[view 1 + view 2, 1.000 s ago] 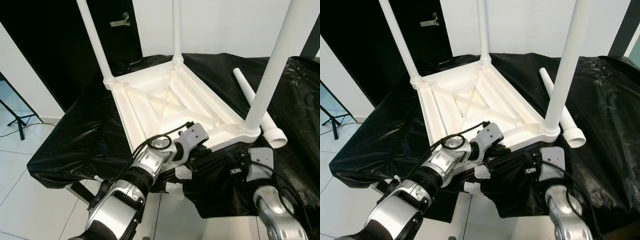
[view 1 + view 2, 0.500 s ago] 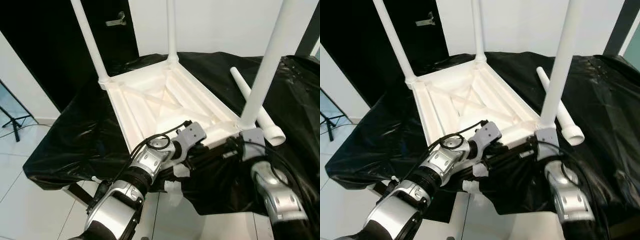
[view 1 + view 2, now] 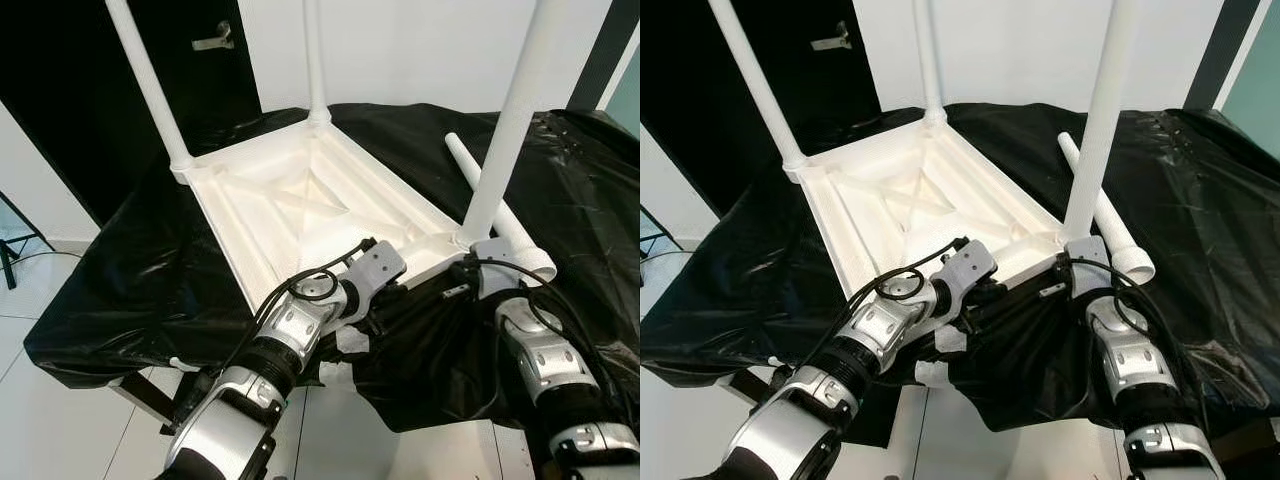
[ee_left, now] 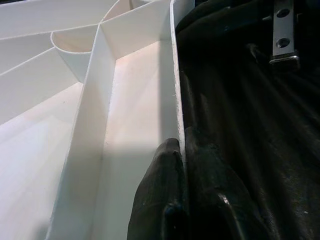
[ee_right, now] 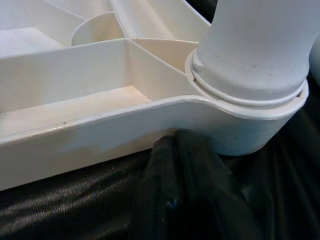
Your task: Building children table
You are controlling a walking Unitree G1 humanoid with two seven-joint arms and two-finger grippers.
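A white children's table [image 3: 300, 195] lies upside down on a surface draped in black sheet [image 3: 140, 270]. Three white legs stand up from its corners: one at the back left [image 3: 150, 95], one at the far corner [image 3: 315, 60], and one at the near right [image 3: 510, 120]. A fourth leg [image 3: 500, 215] lies loose to the right. My left gripper [image 4: 181, 150] is at the near rim, its fingers [image 4: 160, 190] shut on the thin rim wall. My right gripper [image 5: 175, 137] is shut, tips against the outside of the near-right corner, just under the leg socket [image 5: 250, 75].
The black sheet hangs over the near edge of the work surface, with white floor [image 3: 60, 420] below. A dark door with a handle [image 3: 215, 40] stands at the back left. A tripod foot [image 3: 10, 265] rests on the floor at the left.
My right arm has come up from below the edge to the table's near-right corner. The left gripper has stayed on the rim. The camera has shifted slightly.
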